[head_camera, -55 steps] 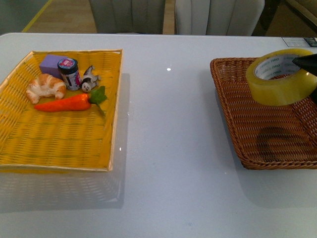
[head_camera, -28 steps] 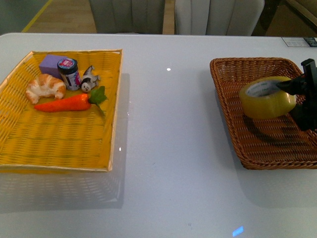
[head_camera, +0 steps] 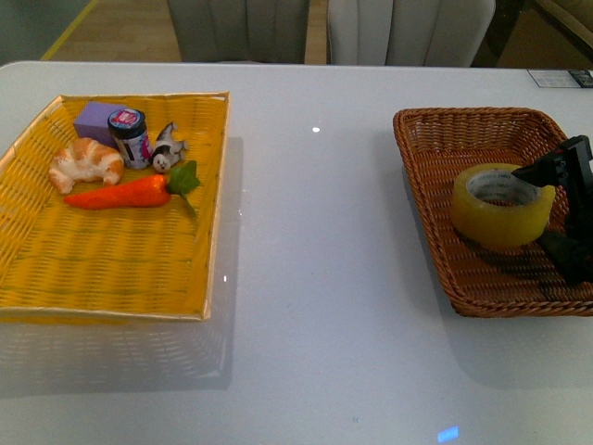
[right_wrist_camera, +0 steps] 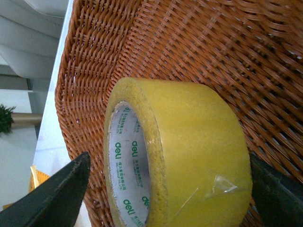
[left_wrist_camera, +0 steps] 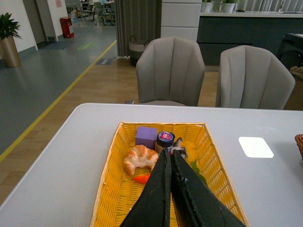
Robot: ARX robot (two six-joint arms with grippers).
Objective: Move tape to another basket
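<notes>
Left tool (left_wrist_camera: 169, 156): fingers pressed together, above the yellow tray (left_wrist_camera: 110, 182).
Right tool (head_camera: 530, 206): spread wide, astride the tape (head_camera: 500, 218).
Tape: leaning slightly inside the basket (head_camera: 435, 130), core up.
Basket: on the surface (head_camera: 315, 278), right side.

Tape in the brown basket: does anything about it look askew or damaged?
Slightly. The tape sits in the basket leaning, not quite flat on the weave, inside the open right pincer. The right wrist view shows its loose end lifted in a small crinkled flap. Nothing else stands out.
</notes>
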